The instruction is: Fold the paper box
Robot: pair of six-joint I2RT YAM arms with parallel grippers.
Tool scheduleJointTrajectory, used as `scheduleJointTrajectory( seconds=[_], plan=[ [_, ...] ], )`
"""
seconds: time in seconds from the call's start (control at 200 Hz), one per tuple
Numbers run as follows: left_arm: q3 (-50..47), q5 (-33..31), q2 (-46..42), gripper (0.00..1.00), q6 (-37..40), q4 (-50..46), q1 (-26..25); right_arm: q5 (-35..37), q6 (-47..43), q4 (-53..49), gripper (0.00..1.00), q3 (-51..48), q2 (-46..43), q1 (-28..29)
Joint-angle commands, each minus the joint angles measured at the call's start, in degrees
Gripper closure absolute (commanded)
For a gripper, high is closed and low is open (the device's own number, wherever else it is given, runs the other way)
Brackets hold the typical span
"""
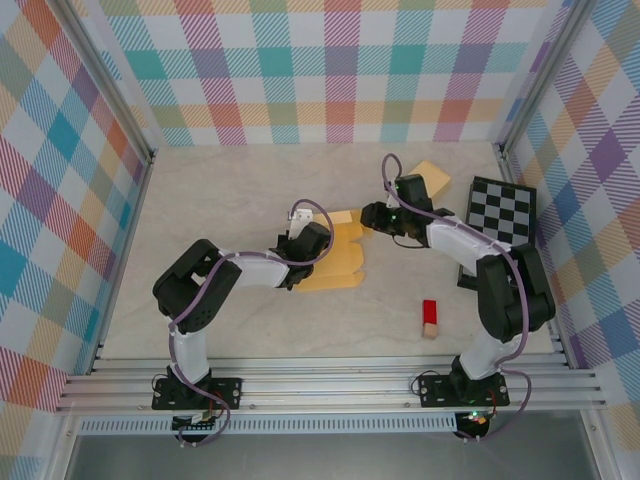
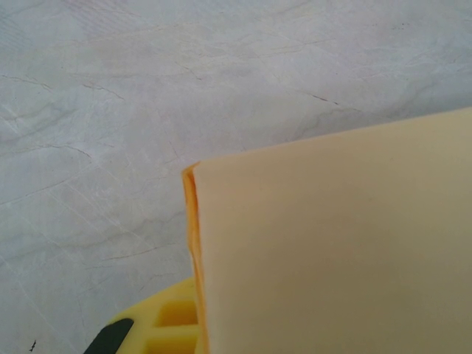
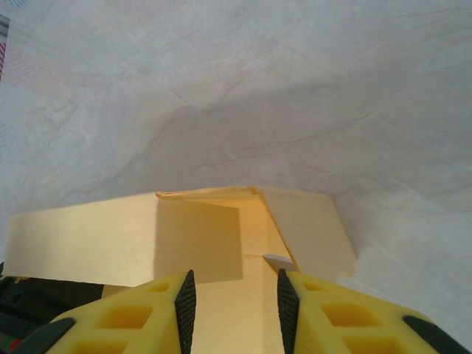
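Note:
The paper box [image 1: 345,262] is a flat tan-yellow sheet with partly raised flaps, lying mid-table. My left gripper [image 1: 312,238] is at its left edge. In the left wrist view a pale panel of the box [image 2: 332,243] covers the jaws, and one yellow finger [image 2: 158,328] peeks out beside the panel's edge, so it is shut on that flap. My right gripper [image 1: 372,216] is at the box's upper right corner. Its jaws [image 3: 232,302] stand apart over the box's folded corner [image 3: 199,228], where two flaps rise, and they pinch nothing.
A loose tan paper piece [image 1: 428,172] lies at the back right. Beside it is a black-and-white checkered board [image 1: 500,215]. A small red block [image 1: 430,318] sits near the front right. Plaid walls enclose the table on three sides.

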Motion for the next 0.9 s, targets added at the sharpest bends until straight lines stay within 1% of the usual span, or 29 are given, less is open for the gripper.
scheduleJointTrajectory(
  seconds=[0.0,0.085,0.145,0.185,0.275,0.335,0.395,0.5,0.555,0.61,0.65,0.69,0.715,0.775,0.805,0.815,0.84,0.895],
  plan=[
    [-0.7,1.2,2.6,1.00,2.8,-7.7,-0.5,3.3,-5.3,-1.8,0.58,-0.9,-5.0,-0.9],
    [-0.7,1.4,2.6,1.00,2.9,-7.5,-0.5,3.7,-12.2,-4.8,0.57,0.9,-6.2,-1.7],
    [-0.7,1.6,2.6,1.00,3.0,-7.4,-0.5,3.5,-20.6,-7.1,0.55,2.9,-5.3,-2.3],
    [-0.7,1.7,2.6,1.00,2.9,-7.3,-0.5,2.7,-30.3,-6.8,0.55,3.5,-3.8,-2.4],
    [-0.7,1.8,2.6,1.00,3.0,-7.3,-0.5,-0.4,-56.0,-4.5,0.54,2.7,0.0,-2.7],
    [-0.8,1.8,2.5,1.00,2.9,-7.3,-0.5,-1.4,-66.5,-3.9,0.54,2.6,1.2,-2.9],
    [-1.1,1.7,2.4,1.00,2.7,-7.3,-0.5,-2.6,-70.3,-4.7,0.54,4.4,2.4,-3.7],
    [-1.0,1.5,2.4,1.00,2.7,-7.3,-0.5,-9.8,-72.0,-9.7,0.54,9.4,4.5,-6.4],
    [-1.1,1.6,2.3,1.00,2.8,-7.3,-0.5,-10.7,-72.8,-10.7,0.54,10.2,5.1,-6.7],
    [-1.2,1.6,2.3,1.00,2.8,-7.2,-0.5,-11.3,-72.0,-12.4,0.55,10.8,5.1,-6.7],
    [-1.2,1.6,2.3,1.00,2.9,-7.2,-0.5,-12.4,-68.8,-13.1,0.56,11.1,4.2,-6.7],
    [-1.2,1.6,2.2,1.00,3.0,-7.2,-0.5,-13.1,-63.7,-13.5,0.57,11.2,2.8,-6.6],
    [-1.2,1.6,2.2,1.00,2.9,-7.3,-0.5,-12.6,-59.1,-12.9,0.57,10.8,1.5,-6.5],
    [-1.3,1.5,2.0,1.00,2.9,-7.2,-0.5,-11.0,-44.1,-10.9,0.58,9.5,-1.8,-6.4],
    [-1.3,1.6,2.0,1.00,2.9,-7.2,-0.5,-11.2,-36.6,-10.2,0.62,8.6,-3.1,-6.4],
    [-1.3,1.6,2.0,1.00,2.9,-7.1,-0.5,-11.4,-35.4,-9.9,0.63,8.3,-3.5,-6.4],
    [-1.2,1.6,2.1,1.00,2.9,-7.1,-0.5,-12.1,-27.8,-9.0,0.67,7.0,-4.3,-6.2],
    [-0.8,1.7,2.3,1.00,2.9,-7.6,-0.5,-13.2,-17.2,-7.2,0.69,4.0,-5.4,-5.5]
  ],
)
